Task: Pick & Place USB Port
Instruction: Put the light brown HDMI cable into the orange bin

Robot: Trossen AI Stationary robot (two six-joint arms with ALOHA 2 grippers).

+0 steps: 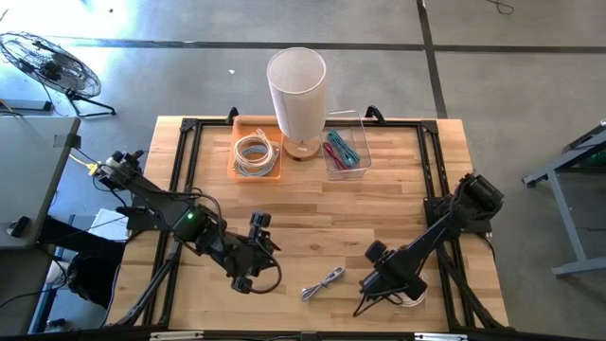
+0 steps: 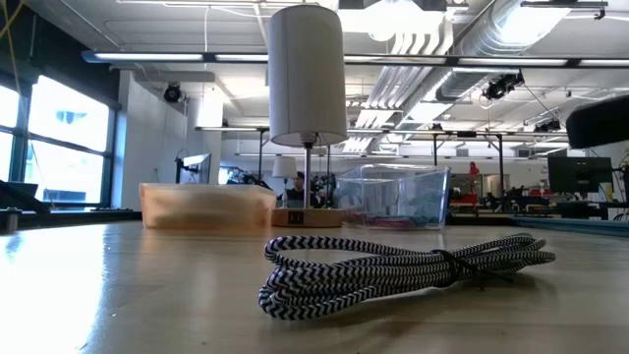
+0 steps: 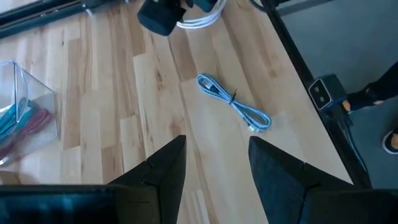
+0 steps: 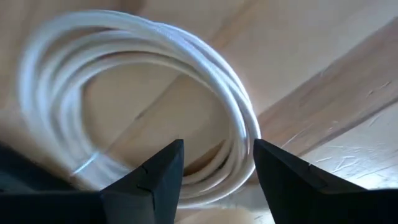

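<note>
Braided cable (image 2: 403, 273) foremost; right gripper (image 4: 214, 174) low over white coil (image 4: 143, 93).

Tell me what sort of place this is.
Probably an open-plan lab or industrial workspace: exposed ducts and strip lights overhead, monitors on far desks, a bare concrete floor around the wooden table, and a floor fan.

lamp (image 1: 297, 90) between two bins, cable (image 1: 323, 282) in front

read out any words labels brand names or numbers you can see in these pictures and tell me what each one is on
No text can be read in any view.
The lamp has a small dark mark on its base, too small to read.
A black box on the table frame has no readable marking.
</note>
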